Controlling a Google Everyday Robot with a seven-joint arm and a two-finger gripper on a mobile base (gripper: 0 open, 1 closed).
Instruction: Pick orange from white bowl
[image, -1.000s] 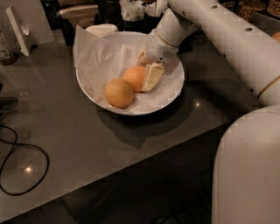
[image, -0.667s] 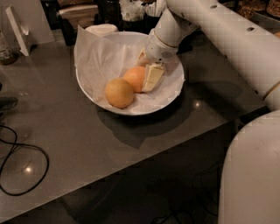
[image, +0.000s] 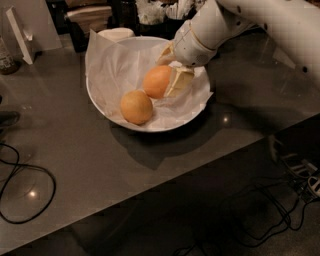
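Grey counter carries the white bowl. Orange is being lifted off the paper in the bowl, just beside a paler fruit. Gripper touches the orange's right side; it is clamped.

Orange: deep reddish-orange. Second fruit: paler, yellowish-orange. White bowl: plain white, with a white paper liner. Gripper: cream-white, inside the bowl against the orange's right side. Table: glossy dark grey. Cable: black.
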